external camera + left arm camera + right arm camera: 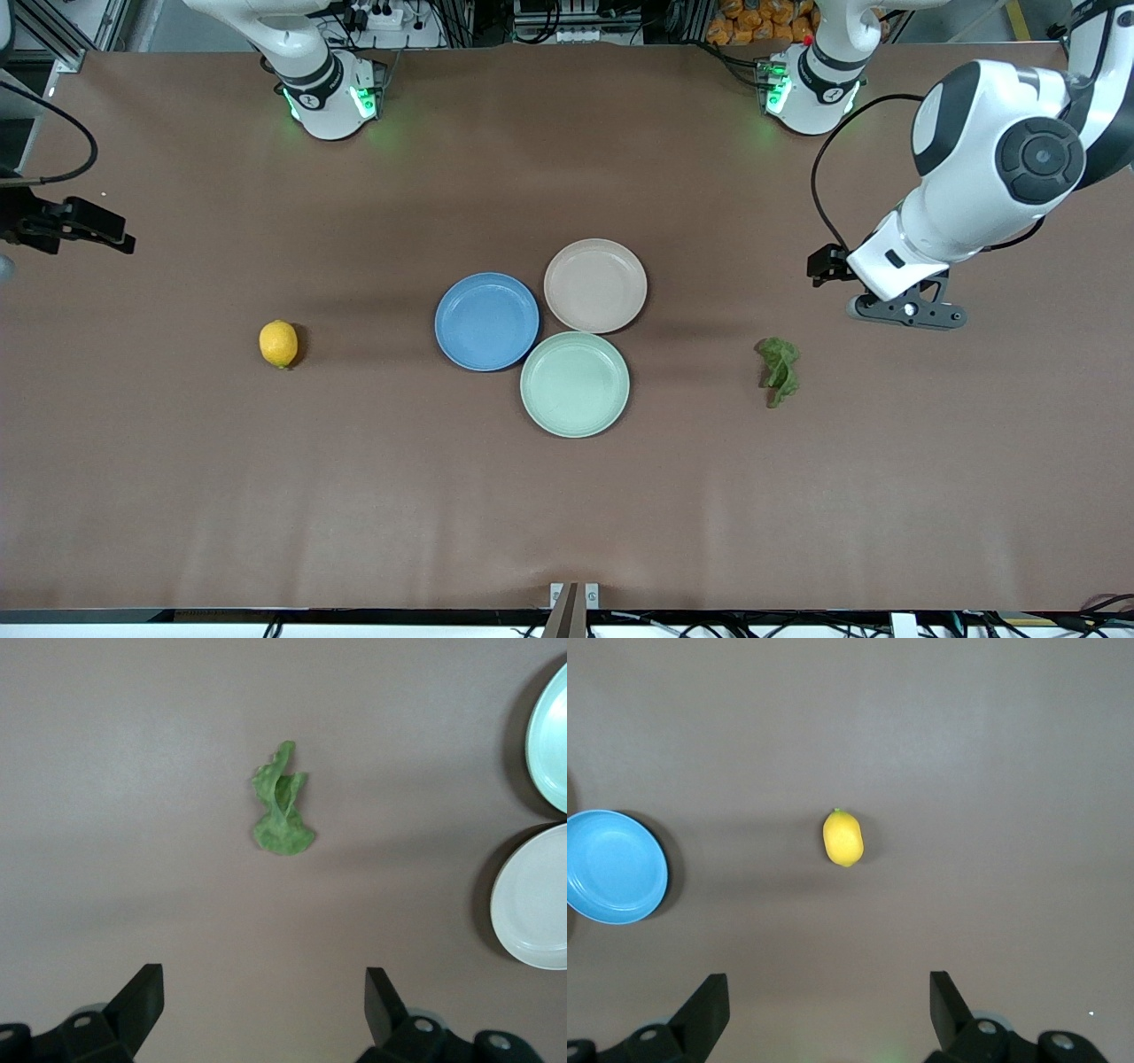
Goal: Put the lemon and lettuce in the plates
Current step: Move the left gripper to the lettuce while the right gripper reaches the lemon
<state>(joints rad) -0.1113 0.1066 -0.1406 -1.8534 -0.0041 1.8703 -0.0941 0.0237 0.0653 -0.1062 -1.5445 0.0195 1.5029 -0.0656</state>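
Lemon (pixel 278 344) lies at mid-left of the front frame, lettuce (pixel 779 369) at mid-right, both on bare bench (pixel 177 496). Blue plate (pixel 486 321), beige-pink plate (pixel 595 285) and mint-green plate (pixel 575 384) cluster at centre, touching. Left gripper (pixel 264 1005) hangs wide open over the bench near the lettuce; right gripper (pixel 828 1005), wide open too, holds nothing.

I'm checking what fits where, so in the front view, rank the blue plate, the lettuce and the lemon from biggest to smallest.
1. Blue plate, by far the largest.
2. Lettuce, longer than the lemon but thin and ragged.
3. Lemon, the smallest, though close to the lettuce.
All three lie flat on the table, so camera nearness changes little.
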